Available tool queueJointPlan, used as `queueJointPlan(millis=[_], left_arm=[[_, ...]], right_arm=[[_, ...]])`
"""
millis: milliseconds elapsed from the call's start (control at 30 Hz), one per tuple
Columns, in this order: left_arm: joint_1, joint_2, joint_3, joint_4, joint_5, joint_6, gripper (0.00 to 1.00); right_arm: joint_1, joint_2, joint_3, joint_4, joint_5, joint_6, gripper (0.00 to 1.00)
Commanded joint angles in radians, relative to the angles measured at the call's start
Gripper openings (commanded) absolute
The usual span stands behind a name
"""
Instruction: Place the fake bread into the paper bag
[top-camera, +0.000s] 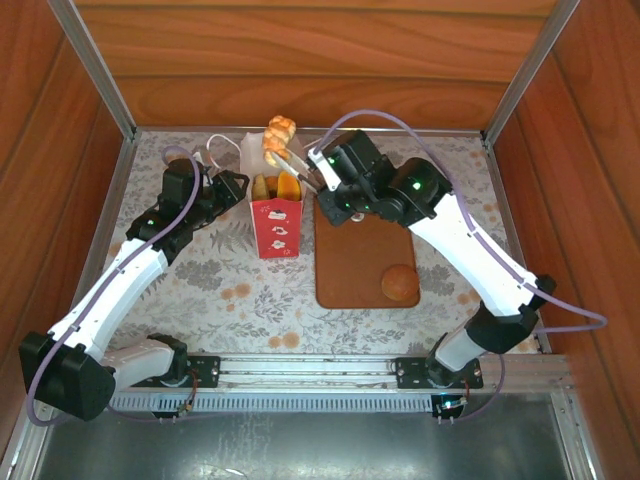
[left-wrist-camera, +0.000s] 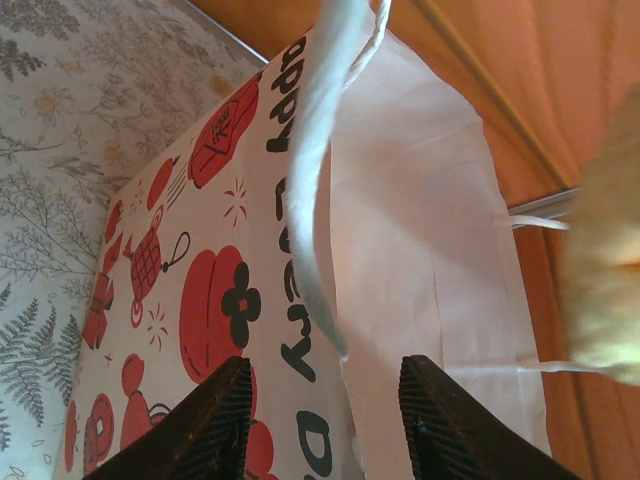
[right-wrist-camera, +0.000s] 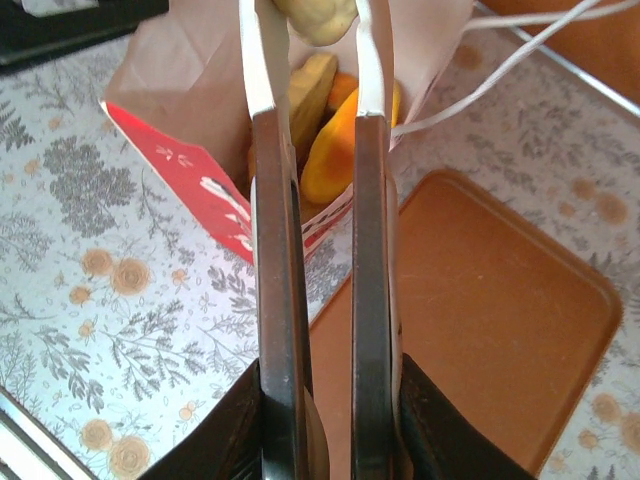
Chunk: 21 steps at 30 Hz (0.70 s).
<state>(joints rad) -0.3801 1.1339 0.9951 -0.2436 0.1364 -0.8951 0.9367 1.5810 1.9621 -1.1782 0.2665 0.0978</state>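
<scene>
The mouth of the paper bag (top-camera: 275, 222) is crowded: pastries (top-camera: 277, 186) sit high inside it, and the metal tongs (top-camera: 300, 160) slant in from the right with a braided pastry (top-camera: 279, 133) above its far edge. The left gripper (top-camera: 238, 187) is against the bag's left side and the right gripper (top-camera: 322, 172) is just right of it, so both flanks are blocked. A cord handle (top-camera: 215, 150) loops just left of the bag's top. Near the bag the desk (top-camera: 250, 300) lies open between the arms. The tray (top-camera: 350, 270) is bare but for a round bun (top-camera: 400, 284) at its near right corner. Wooden walls (top-camera: 300, 60) close the far, left and right sides
</scene>
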Motion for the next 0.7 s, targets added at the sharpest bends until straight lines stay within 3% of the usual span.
queueJointPlan(millis=[0, 267, 467, 667], left_arm=[[-0.005, 0.001, -0.015, 0.025, -0.002, -0.002, 0.42], [-0.005, 0.006, -0.030, 0.027, -0.009, 0.005, 0.38], [-0.005, 0.007, -0.038, 0.046, -0.014, 0.014, 0.39], [-0.005, 0.007, -0.018, 0.045, -0.025, 0.048, 0.42]], right_arm=[[0.010, 0.001, -0.015, 0.018, -0.055, 0.028, 0.19], [0.008, 0.039, -0.058, 0.019, -0.078, 0.086, 0.24], [0.007, 0.050, -0.063, 0.028, -0.084, 0.113, 0.37], [0.005, 0.053, -0.072, 0.039, -0.076, 0.132, 0.43]])
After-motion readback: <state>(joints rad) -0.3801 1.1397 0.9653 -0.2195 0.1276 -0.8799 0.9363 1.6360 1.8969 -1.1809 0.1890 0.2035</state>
